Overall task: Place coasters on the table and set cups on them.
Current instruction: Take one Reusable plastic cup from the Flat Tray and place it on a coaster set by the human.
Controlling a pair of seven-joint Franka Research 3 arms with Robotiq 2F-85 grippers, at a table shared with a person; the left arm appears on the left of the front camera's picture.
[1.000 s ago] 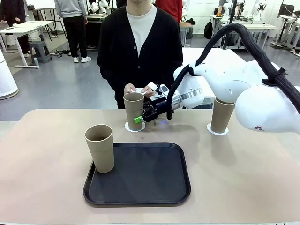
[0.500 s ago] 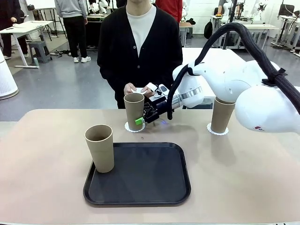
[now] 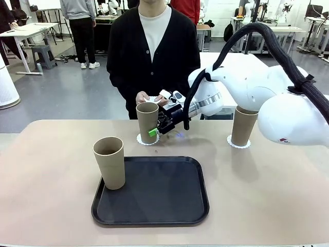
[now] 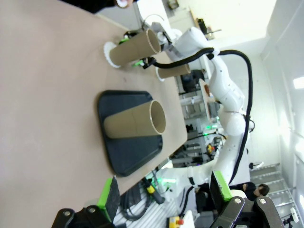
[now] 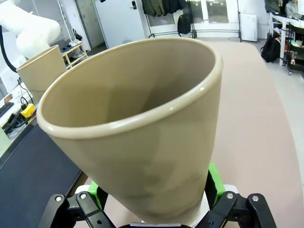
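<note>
We count 3 cups and 3 coasters, one coaster in a person's hands: the middle cup point(image 3: 147, 118) stands on a coaster point(image 3: 141, 139) at the far side of the desk point(image 3: 51, 206), the right cup point(image 3: 243, 126) on another coaster point(image 3: 231, 143), and the third cup point(image 3: 109, 163) at the left edge of a black tray point(image 3: 154, 206). The front view shows the right tool point(image 3: 154, 129) low around the middle cup, with a person's hands point(image 3: 146, 98) just behind its rim. The right wrist view shows that cup close up between the green pads, jaws apart, though we cannot tell if they touch it, and the left wrist view shows all 3 cups beyond the left tool point(image 4: 166, 192), jaws wide apart and empty.
</note>
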